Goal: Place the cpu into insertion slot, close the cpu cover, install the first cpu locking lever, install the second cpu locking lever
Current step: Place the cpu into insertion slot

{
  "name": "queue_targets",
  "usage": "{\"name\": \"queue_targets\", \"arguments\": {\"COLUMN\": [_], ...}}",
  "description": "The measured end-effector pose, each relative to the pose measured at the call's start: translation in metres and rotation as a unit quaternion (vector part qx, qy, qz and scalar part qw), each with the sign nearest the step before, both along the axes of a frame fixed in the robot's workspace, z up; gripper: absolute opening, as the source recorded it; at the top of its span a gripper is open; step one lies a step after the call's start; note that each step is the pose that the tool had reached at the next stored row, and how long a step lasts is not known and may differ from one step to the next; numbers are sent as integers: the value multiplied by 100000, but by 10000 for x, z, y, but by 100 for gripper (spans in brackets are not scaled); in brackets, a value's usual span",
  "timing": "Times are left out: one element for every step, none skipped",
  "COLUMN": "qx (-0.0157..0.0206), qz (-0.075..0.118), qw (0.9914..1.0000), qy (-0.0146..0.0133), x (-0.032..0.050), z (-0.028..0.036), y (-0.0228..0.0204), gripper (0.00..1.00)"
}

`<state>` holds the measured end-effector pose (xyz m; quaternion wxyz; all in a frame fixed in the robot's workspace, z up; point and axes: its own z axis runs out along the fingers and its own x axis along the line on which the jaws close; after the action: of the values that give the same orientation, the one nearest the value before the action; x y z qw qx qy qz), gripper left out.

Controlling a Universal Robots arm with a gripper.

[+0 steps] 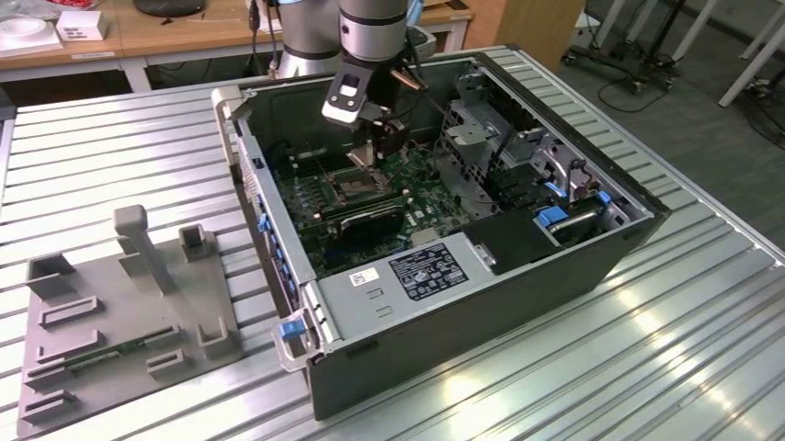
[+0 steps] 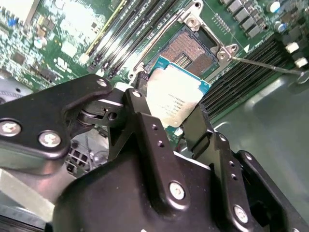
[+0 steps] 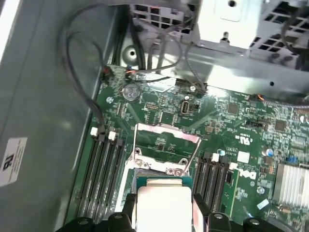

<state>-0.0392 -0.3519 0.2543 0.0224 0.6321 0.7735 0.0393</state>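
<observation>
Cpu (image 2: 176, 99) pinched by two opposite edges in the gripper (image 2: 169, 116), poised close over the open insertion slot (image 2: 190, 48).
Exterior view: black fingers down inside the open computer case (image 1: 491, 285), socket just beneath and slightly nearer. Second wrist view: thin square chip, matte silvery-tan lid on a green-rimmed base, tilted, free edge toward the dark, finely gridded socket in bright metal framing. First wrist view: thin silvery cpu cover (image 3: 154, 164) swung up past the socket, long ribbed black memory slots (image 3: 104, 164) flanking on both sides.
</observation>
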Motion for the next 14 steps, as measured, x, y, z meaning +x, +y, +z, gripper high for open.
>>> {"name": "queue_targets", "arguments": {"qx": [0,-2,-2,2,1,0,0,0,-3,0,3,-1,12,8], "qz": [-110,-111,-117,-120,-120,-120,-125,-128,-130,-124,-135,-374,-1023,-1926], "qw": [100000,100000,100000,100000,100000,100000,100000,100000,100000,100000,100000,99999,99995,99981], "qy": [1,0,-1,-3,-3,-3,13,32,54,76,85,88,84,85], "x": [0,0,0,0,0,0,0,-1,-1,0,0,0,1,0], "z": [0,0,0,0,0,0,0,0,0,0,0,-1,-4,-6], "y": [0,0,0,0,0,0,0,0,0,0,0,0,1,1], "gripper": [54,54,54,54,54,54,54,54,54,54,54,54,54,54]}}
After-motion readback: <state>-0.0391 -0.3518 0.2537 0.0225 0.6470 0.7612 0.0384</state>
